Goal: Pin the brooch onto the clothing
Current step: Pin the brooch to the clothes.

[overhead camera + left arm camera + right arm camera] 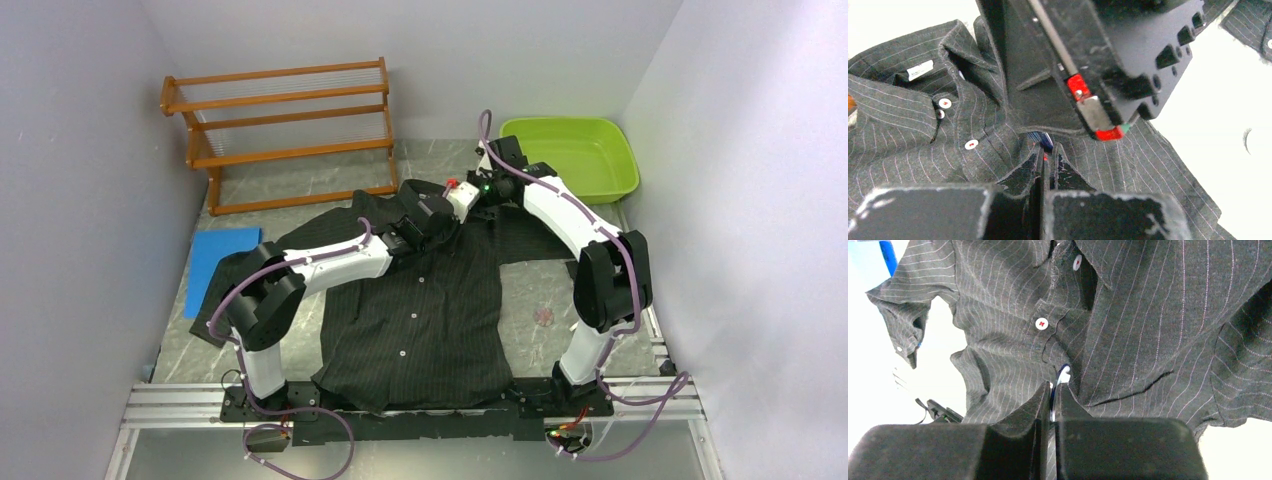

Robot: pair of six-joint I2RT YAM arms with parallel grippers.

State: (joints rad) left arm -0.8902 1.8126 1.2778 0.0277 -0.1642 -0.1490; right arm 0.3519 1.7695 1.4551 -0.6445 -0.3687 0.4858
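Right fingers point(1039, 407) pinched the brooch point(1063, 374) below the collar point(954, 40) of the shirt point(1148, 315), left fingers point(1023, 176) pressed together alongside; pinning appeared incomplete.

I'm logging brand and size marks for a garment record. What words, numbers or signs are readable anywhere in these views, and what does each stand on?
White neck label inside the collar of the black pinstriped shirt: it carries dark print, but this is too blurred to read.
No other words, numbers or signs can be read in any view.
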